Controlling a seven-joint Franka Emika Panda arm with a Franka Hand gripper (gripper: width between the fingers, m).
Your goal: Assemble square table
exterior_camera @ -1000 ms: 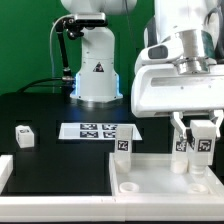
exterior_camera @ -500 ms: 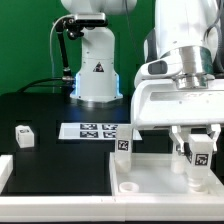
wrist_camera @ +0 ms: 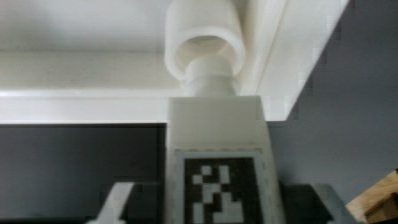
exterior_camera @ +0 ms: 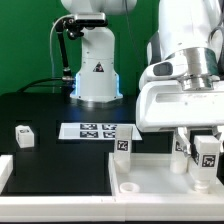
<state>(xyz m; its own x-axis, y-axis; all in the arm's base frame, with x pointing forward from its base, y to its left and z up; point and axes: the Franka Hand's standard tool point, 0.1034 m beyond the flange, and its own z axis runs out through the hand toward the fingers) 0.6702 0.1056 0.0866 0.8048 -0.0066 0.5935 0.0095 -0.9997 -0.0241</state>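
The tool [exterior_camera: 207,152] hangs in the lower right of the exterior view. It is clamped on the sides of a white tagged leg. The held leg [exterior_camera: 206,172] stands upright with its tag facing the camera. Its lower end reaches down inside the raised rim of the square slab [exterior_camera: 150,172], near the slab's end at the exterior view's right. Whether the leg's tip touches the slab's floor cannot be told from this view.

The slab lies flat on the black counter [exterior_camera: 60,160] along the bottom right of the frame. Its shallow basin shows a small round recess near the corner at the exterior view's left. A second leg [exterior_camera: 124,146] stands upright at the slab's far left corner. It is inside the rim, on the slab. A small block [exterior_camera: 23,135] with a tag sits alone on the counter at the exterior view's left, well apart from the slab. The marker board [exterior_camera: 97,130] lies flat at centre frame, in front of the arm's white base [exterior_camera: 97,70]. A white rail [exterior_camera: 5,172] shows at the lower left edge.

In the wrist view the held leg fills the middle, its tag nearest the camera, pinched between grey fingers [wrist_camera: 121,205] on either side. The narrow stub [wrist_camera: 210,72] at its far end sits at the mouth of a rounded socket [wrist_camera: 210,42] in the white slab and seems to touch it.
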